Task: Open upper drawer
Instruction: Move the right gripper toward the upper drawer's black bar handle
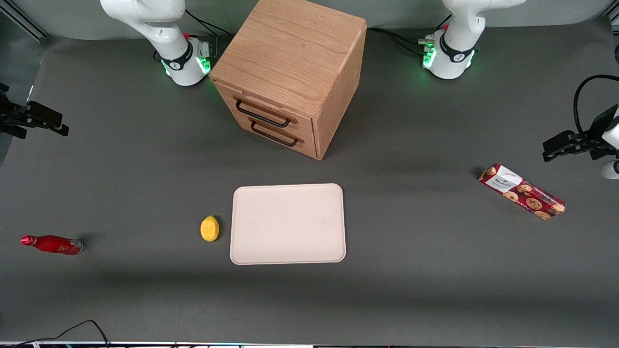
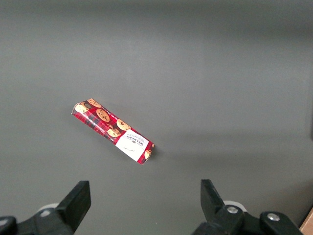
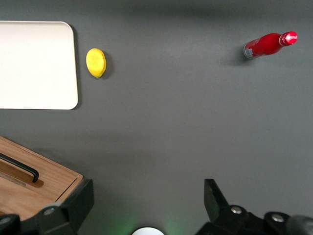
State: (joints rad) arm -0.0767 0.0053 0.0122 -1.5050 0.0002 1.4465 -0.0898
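Note:
The oak cabinet (image 1: 290, 58) stands on the grey table between the two arm bases. Its upper drawer (image 1: 271, 107) is closed flush, and its thin black bar handle (image 1: 263, 115) runs just above the lower drawer's handle (image 1: 273, 136). My gripper (image 1: 58, 123) hangs over the table toward the working arm's end, well apart from the cabinet. Its fingers (image 3: 78, 200) stand wide open with nothing between them, and only bare mat lies under the gripper (image 3: 146, 200). A corner of the cabinet (image 3: 54, 178) with one black handle (image 3: 19, 166) shows in the right wrist view.
A pale tray (image 1: 287, 251) lies nearer the front camera than the cabinet, with a yellow lemon (image 1: 210, 228) beside it. A red bottle (image 1: 52, 244) lies toward the working arm's end. A red cookie box (image 1: 522, 191) lies toward the parked arm's end.

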